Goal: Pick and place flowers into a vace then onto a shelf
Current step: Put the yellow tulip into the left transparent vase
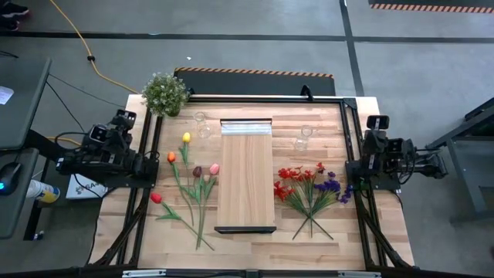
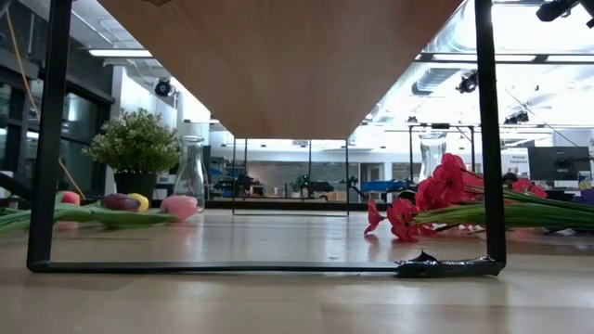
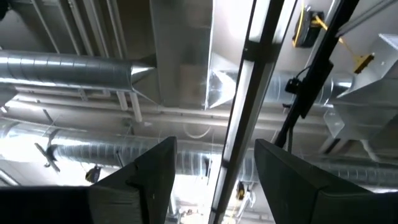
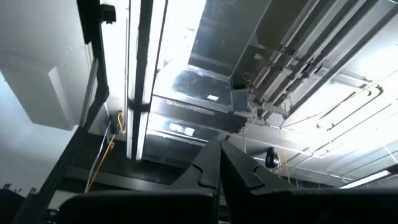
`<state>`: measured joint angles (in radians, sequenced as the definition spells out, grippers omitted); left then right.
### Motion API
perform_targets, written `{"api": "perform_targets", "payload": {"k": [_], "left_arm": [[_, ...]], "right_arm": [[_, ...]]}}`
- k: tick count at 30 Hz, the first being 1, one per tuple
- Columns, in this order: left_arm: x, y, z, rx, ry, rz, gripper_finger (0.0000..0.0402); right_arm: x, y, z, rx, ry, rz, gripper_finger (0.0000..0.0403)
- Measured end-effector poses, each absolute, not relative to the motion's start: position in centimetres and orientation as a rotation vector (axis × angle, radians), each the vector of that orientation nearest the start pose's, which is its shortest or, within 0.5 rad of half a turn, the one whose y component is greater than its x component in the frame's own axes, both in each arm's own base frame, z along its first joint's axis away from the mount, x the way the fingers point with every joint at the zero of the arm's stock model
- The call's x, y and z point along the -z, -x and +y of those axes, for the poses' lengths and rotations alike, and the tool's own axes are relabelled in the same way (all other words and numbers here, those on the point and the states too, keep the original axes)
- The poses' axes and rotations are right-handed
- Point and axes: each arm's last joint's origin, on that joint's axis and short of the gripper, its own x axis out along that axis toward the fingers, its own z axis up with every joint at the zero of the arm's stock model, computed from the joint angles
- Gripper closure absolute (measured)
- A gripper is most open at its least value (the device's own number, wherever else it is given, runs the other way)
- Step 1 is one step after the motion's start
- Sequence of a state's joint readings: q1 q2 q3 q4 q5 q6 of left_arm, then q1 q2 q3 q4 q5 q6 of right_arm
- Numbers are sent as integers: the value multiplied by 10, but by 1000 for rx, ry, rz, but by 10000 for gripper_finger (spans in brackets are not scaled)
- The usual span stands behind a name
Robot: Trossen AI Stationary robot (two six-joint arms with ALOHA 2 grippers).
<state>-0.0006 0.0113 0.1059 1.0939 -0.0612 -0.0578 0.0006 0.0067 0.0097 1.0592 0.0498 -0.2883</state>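
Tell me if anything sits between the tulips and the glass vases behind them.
Nothing visible does. In the high view, bare tabletop separates the tulips from the nearest glass vase. The shelf lies beside that path, the potted plant off to the other side. Both end effectors are parked at the table's sides.

Shelf [image 1: 245, 174] centre; flowers [image 1: 191, 185] both sides.

The left arm sat folded at the table's nine o'clock edge, its wrist tilted upward. The left gripper [image 3: 214, 180] stood with its fingers [image 3: 146, 180] parted, nothing between them. The right arm sat folded at the three o'clock edge, wrist also tilted upward. The right gripper [image 4: 220, 168] had its fingers [image 4: 205, 171] pressed together, empty.
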Motion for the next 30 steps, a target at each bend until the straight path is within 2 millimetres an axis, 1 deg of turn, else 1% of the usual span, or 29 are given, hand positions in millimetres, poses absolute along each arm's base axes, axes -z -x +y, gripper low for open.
{"api": "perform_targets", "payload": {"k": [4, 9, 11, 13, 15, 17, 21, 24, 30], "left_arm": [[-279, -30, 2, -20, 88, -1198, 153], [-279, -29, 3, -70, 123, -1204, 153], [-282, -28, 5, -116, 154, -1196, 153], [-290, -27, 6, -154, 177, -1178, 153], [-300, -25, 7, -182, 186, -1130, 153], [-313, -23, 7, -203, 189, -1065, 153], [-345, -15, 8, -231, 230, -892, 153], [-368, -11, 9, -248, 279, -770, 153], [-407, -12, 11, -285, 377, -578, 153]], "right_arm": [[-251, -47, -1, 194, 236, -1061, 402], [-254, -43, 0, 177, 248, -1113, 402], [-259, -40, 1, 142, 272, -1138, 402], [-269, -35, 2, 109, 294, -1168, 402], [-283, -30, 3, 93, 305, -1179, 402], [-298, -28, 2, 99, 311, -1144, 402], [-333, -30, 1, 128, 351, -975, 402], [-360, -31, 1, 114, 368, -864, 402], [-408, -37, 1, 108, 349, -702, 402]]}}
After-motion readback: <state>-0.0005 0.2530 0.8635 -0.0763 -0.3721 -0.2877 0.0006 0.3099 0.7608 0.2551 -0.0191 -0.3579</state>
